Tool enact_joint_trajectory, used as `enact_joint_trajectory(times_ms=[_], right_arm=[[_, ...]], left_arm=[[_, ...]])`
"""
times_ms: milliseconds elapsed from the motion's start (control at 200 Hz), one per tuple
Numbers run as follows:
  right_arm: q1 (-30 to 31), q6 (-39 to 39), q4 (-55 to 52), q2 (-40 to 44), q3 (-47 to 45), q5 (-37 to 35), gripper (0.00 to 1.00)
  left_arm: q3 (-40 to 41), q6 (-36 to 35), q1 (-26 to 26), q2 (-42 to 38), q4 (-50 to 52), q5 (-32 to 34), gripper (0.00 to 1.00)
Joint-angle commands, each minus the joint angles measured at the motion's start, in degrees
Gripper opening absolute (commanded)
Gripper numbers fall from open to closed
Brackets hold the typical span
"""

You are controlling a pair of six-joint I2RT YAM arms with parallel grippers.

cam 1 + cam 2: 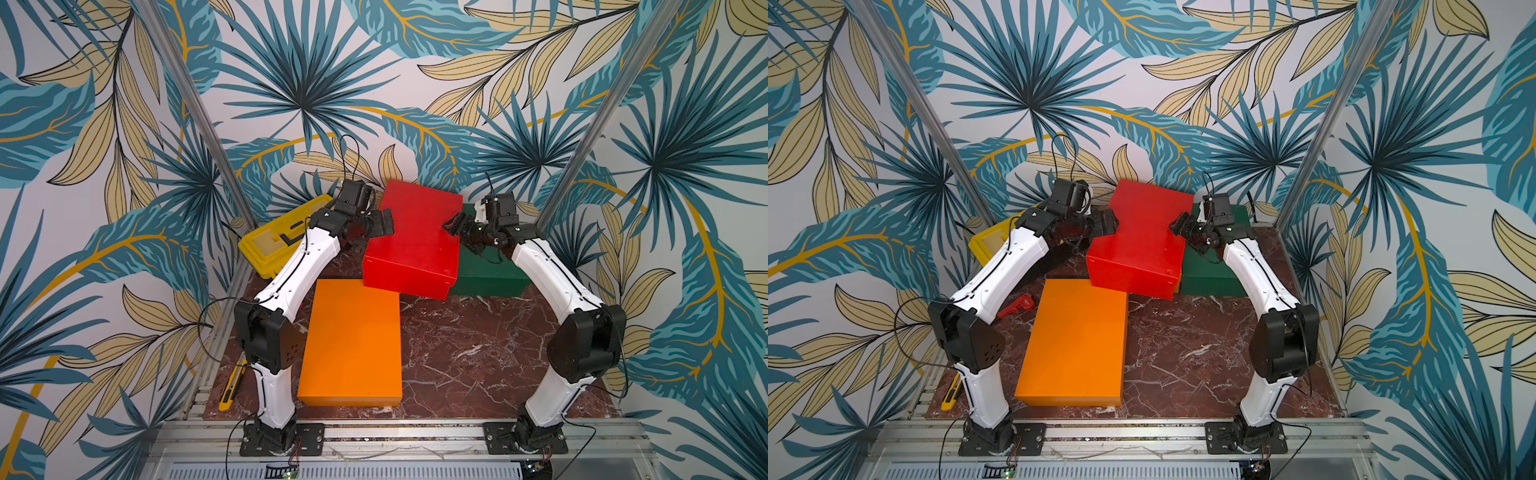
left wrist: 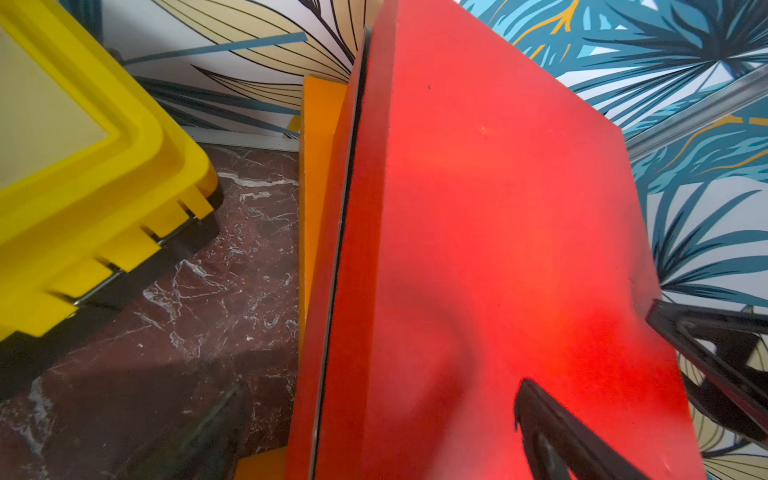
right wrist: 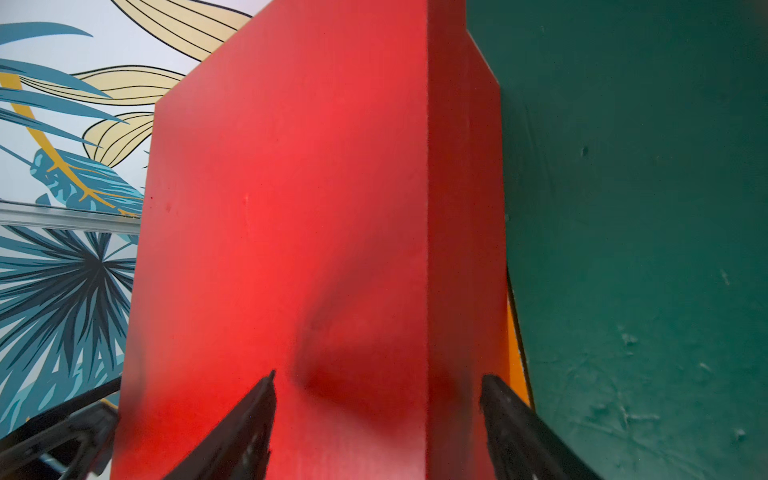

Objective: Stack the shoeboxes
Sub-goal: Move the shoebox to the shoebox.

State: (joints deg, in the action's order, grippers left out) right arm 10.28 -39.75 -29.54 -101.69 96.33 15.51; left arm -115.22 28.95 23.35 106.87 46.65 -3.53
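A red shoebox lies skewed at the back on an orange shoebox, of which only slivers show. My left gripper stands open astride its left edge, one finger over the lid. My right gripper stands open astride the right edge, one finger on top and the other down the side wall. A dark green shoebox sits next to it on the right. A second orange shoebox lies front left.
A yellow toolbox stands at the back left, close to the left arm. A yellow utility knife lies by the left arm's base, and a red tool under that arm. Leaf-patterned walls enclose the marble table.
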Motion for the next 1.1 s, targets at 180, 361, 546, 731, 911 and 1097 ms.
enact_joint_trajectory(times_ms=[180, 361, 546, 731, 911, 1097], right_arm=[[-0.2, 2.1, -3.8, 4.1, 0.9, -2.6, 0.82], [-0.6, 4.0, -6.8, 5.9, 3.7, -5.9, 0.84], [-0.6, 6.0, -9.7, 7.2, 8.0, -9.3, 0.80], [-0.2, 6.1, -10.3, 6.4, 11.2, -5.9, 0.77], [3.0, 8.0, -13.4, 1.7, 17.7, -3.0, 0.48], [7.2, 10.7, -19.6, -5.1, 28.7, -2.0, 0.30]], left_arm=[[8.3, 5.2, -6.9, -7.9, -5.4, -10.6, 0.92], [15.9, 10.0, -10.9, -8.9, -13.6, -20.0, 0.88], [16.4, 9.2, -11.3, -8.3, -15.2, -20.7, 0.54], [18.2, 9.7, -12.7, -9.1, -15.6, -19.1, 0.39], [20.7, 11.3, -12.8, -7.5, -15.9, -20.2, 0.23], [22.8, 12.4, -10.8, -5.2, -16.8, -20.8, 0.18]])
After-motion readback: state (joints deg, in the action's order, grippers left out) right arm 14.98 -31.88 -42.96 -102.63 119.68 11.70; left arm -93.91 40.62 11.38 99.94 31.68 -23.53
